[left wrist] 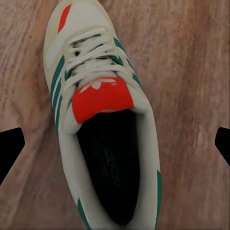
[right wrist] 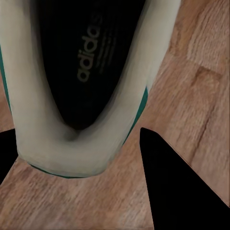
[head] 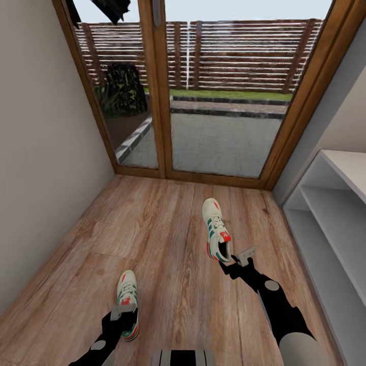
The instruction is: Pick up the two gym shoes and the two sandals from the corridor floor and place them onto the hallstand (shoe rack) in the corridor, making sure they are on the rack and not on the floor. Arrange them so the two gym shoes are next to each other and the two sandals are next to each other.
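Two white gym shoes with green stripes and red-orange patches are in view, one on the corridor floor (head: 168, 239) and one held up off it. My left gripper (head: 124, 312) (left wrist: 115, 146) hovers open over the heel end of the near gym shoe (head: 127, 297) (left wrist: 98, 120), which lies flat on the planks, its fingertips (left wrist: 10, 148) wide apart on either side. My right gripper (head: 235, 260) (right wrist: 79, 143) is shut on the heel of the far gym shoe (head: 216, 229) (right wrist: 81, 72), with one finger (right wrist: 177, 191) against its side. The hallstand (head: 325, 223) stands at the right. The sandals are out of view.
Glass doors in a wooden frame (head: 162, 101) close the corridor ahead. A plain wall (head: 46, 168) runs along the left. The hallstand's pale shelves line the right edge, close to my right arm.
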Robot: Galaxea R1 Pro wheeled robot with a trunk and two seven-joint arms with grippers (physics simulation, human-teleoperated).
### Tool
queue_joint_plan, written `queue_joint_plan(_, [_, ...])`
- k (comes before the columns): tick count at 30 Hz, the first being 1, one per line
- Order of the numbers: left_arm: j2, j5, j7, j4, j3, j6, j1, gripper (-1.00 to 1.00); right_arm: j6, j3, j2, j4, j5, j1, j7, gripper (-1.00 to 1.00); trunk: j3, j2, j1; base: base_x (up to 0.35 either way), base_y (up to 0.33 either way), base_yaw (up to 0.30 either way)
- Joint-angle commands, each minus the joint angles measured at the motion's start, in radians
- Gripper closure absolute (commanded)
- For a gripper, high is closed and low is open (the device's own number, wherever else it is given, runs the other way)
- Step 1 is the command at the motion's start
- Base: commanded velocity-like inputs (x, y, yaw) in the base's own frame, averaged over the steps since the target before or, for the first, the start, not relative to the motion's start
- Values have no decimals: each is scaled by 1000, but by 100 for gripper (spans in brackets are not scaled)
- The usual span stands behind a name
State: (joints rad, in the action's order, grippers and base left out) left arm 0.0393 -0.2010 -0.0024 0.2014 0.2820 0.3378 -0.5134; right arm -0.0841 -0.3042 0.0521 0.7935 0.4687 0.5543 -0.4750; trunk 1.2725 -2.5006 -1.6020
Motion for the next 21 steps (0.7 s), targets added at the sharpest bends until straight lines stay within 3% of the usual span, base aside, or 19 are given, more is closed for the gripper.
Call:
queue_joint_plan(1, [1, -11, 0, 0, 8, 4, -1, -100, -7, -7, 2, 1, 8, 1, -5, 100, 6, -1, 0, 0, 0, -67])
queue_joint_plan(21, [1, -11, 0, 0, 8, 5, -1, -100, -6, -7, 3, 1, 8, 1, -5, 100, 115, -5, -9, 0, 0, -74])
